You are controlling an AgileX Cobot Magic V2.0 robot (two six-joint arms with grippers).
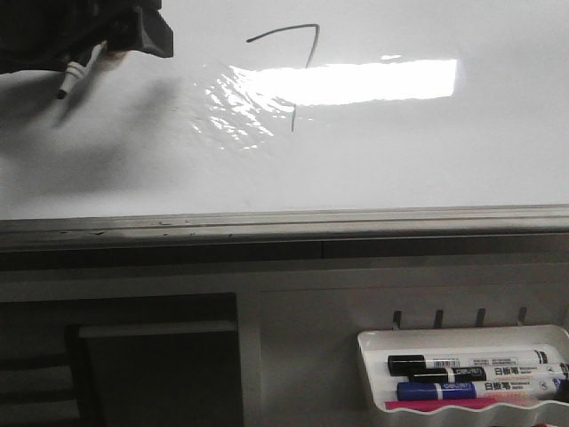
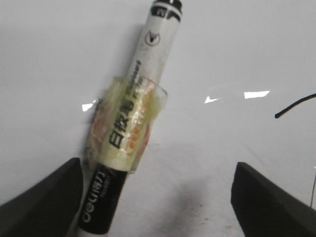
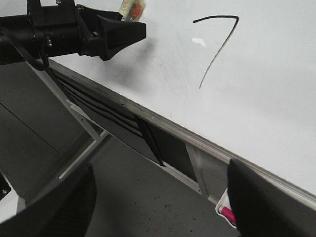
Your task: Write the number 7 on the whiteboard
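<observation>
The number 7 (image 1: 283, 31) is a thin dark figure high on the glossy whiteboard (image 1: 427, 151), partly crossed by glare. It also shows in the right wrist view (image 3: 219, 52). My left gripper (image 1: 124, 36) is at the board's upper left, well left of the 7. In the left wrist view its jaws stand wide apart (image 2: 158, 197). A white marker (image 2: 133, 113) wrapped in yellowish tape lies against one finger; the other finger is far from it. The marker's tip (image 1: 64, 92) points down-left at the board. My right gripper (image 3: 158, 197) is open and empty, below the board.
A grey metal frame (image 1: 284, 222) edges the board's bottom. A small white tray (image 1: 369, 374) at lower right holds several markers (image 1: 471, 378). Dark slatted panels (image 3: 113, 123) lie under the frame.
</observation>
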